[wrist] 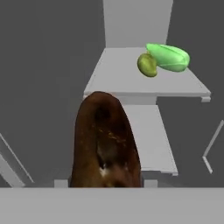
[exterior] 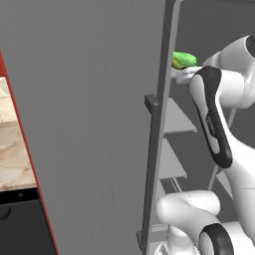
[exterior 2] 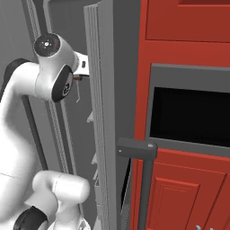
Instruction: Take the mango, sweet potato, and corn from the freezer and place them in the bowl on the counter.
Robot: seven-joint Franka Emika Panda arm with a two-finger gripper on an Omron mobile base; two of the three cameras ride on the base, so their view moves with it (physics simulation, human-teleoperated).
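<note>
Sweet potato (wrist: 105,142) against end effector (fingertips hidden), above freezer (exterior: 89,99) shelves

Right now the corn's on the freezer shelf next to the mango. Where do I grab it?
Take the corn mid-length, across its narrow width, nearer the end away from the mango, which crowds the other end. It lies flat along the shelf, so come from above. Unload the sweet potato first.

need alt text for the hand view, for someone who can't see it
A dark brown sweet potato looms close at the bottom centre, inside the grey freezer. Beyond it, on a grey shelf, a light green corn touches a small olive mango.
</note>
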